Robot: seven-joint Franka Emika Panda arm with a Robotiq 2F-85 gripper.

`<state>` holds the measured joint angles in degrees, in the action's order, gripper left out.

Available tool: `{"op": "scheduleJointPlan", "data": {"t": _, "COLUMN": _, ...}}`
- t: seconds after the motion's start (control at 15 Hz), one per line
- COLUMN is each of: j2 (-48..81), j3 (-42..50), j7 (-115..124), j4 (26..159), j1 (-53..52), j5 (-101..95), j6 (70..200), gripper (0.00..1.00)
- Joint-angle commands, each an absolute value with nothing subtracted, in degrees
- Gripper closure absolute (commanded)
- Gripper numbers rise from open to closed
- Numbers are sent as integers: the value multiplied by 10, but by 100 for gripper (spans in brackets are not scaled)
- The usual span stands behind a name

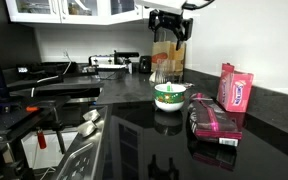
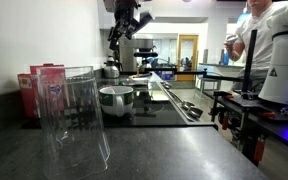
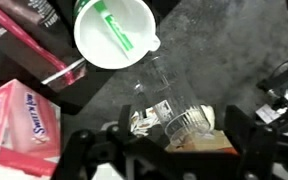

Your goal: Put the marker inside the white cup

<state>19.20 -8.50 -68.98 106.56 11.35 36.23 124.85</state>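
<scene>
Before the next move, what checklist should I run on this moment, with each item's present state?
1. Marker inside cup: ok.
2. Cup upright: ok.
3. Pincer open, empty: ok.
4. Pincer well above cup: ok.
5. Glass upright, apart from pincer: ok.
6. Marker tip touching cup bottom: cannot tell.

The gripper point(image 1: 169, 34) is matte black throughout, built of blocky, hinged links that end in two thick, flat-faced fingers point(image 3: 246, 140), its body looking broad and boxy in both exterior views, while the arm point(image 2: 124, 8) above it shows pale grey-white casing with darker joints.
</scene>
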Motion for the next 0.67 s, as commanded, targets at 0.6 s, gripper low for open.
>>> {"op": "scheduleJointPlan", "data": {"t": 0.6, "j2": 70, "j3": -10, "j7": -219, "j4": 1251, "j1": 19, "j5": 68, "j6": 1463, "gripper": 0}}
